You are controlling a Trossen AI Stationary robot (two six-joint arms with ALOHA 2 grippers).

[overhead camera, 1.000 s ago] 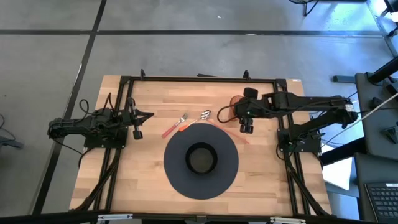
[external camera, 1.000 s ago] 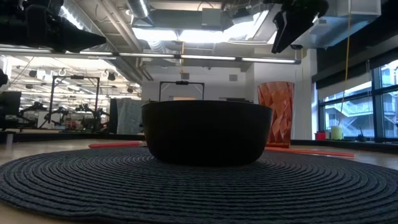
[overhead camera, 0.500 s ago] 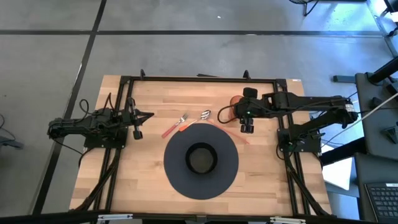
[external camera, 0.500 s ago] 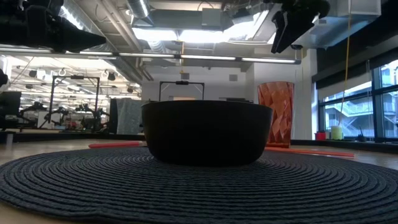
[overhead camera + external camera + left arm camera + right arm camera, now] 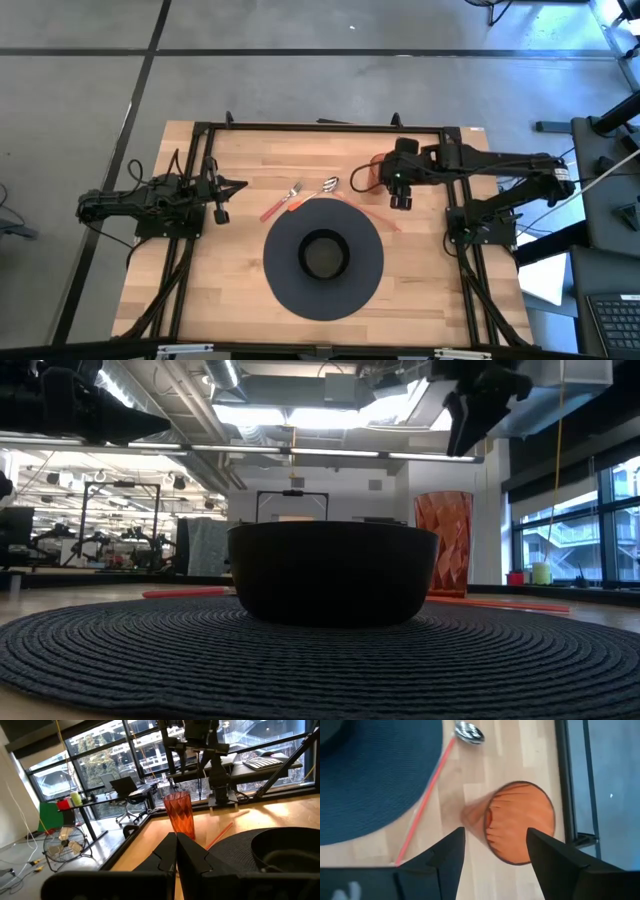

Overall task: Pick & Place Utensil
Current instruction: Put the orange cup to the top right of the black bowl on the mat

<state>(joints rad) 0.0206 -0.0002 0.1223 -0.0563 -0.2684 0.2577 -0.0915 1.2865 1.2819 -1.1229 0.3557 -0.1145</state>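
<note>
Shifted slightly toward the frame's right and upward since a second ago, the right gripper [image 5: 402,201] now hangs with its fingers spread and nothing between them, close to the orange faceted cup [image 5: 364,180], which stands upper right of centre in the high view. Seen from the right wrist, the cup's open mouth [image 5: 520,822] lies just ahead of the two dark fingers [image 5: 447,857].

At the left of the table the left gripper [image 5: 240,184] waits, its jaws clenched together on nothing, pointing toward the middle.

On the wood table [image 5: 230,290], the fork [image 5: 284,199] with its red handle and the spoon [image 5: 322,188] lie just above the upper left rim of the round dark woven placemat [image 5: 290,285], the spoon's handle reaching the mat's edge. A dark bowl [image 5: 323,254] sits in the placemat's centre. One thin red stick [image 5: 378,214] lies along the mat's upper right edge, below the cup.
</note>
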